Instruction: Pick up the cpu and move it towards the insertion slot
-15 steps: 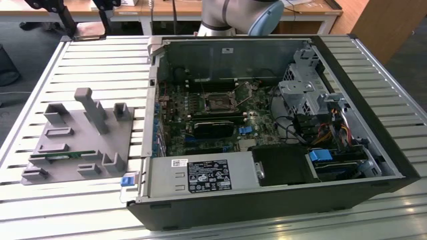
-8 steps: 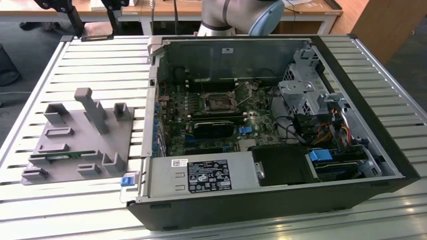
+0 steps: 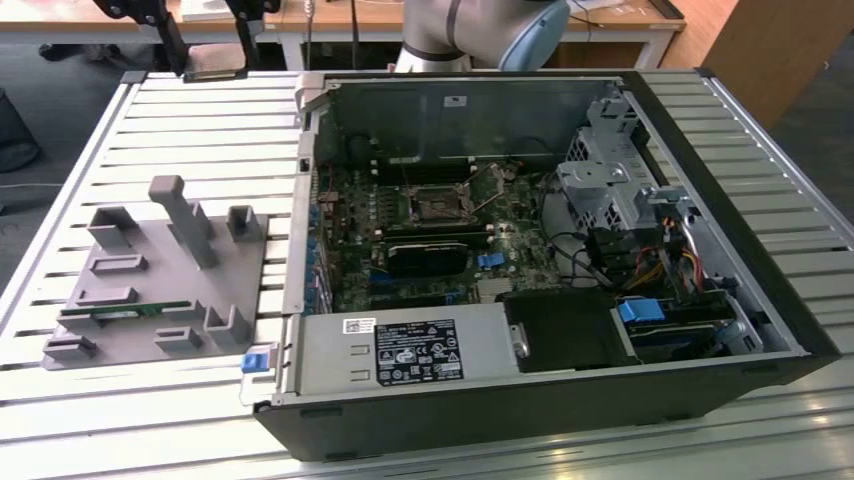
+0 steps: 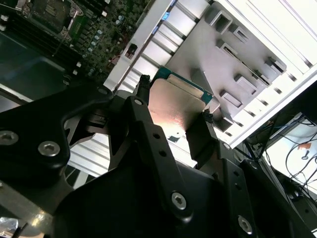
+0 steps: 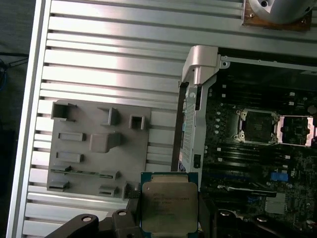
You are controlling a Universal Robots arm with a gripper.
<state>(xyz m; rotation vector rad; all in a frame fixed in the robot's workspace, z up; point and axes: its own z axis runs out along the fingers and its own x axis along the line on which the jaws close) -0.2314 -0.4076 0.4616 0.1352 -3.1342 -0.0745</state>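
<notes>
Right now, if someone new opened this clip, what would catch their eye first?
The flat square silver-topped cpu, clamped between the black gripper fingers in both wrist views, held above the slatted metal table between the grey plastic tray and the open black computer case. Next, the dark square insertion slot on the green motherboard, standing open.

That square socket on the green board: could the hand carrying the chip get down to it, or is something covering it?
Probably yes. The hand grips the cpu by its edges above the table. The insertion slot lies open, its metal frame flipped aside, and the computer case has no side cover.
</notes>
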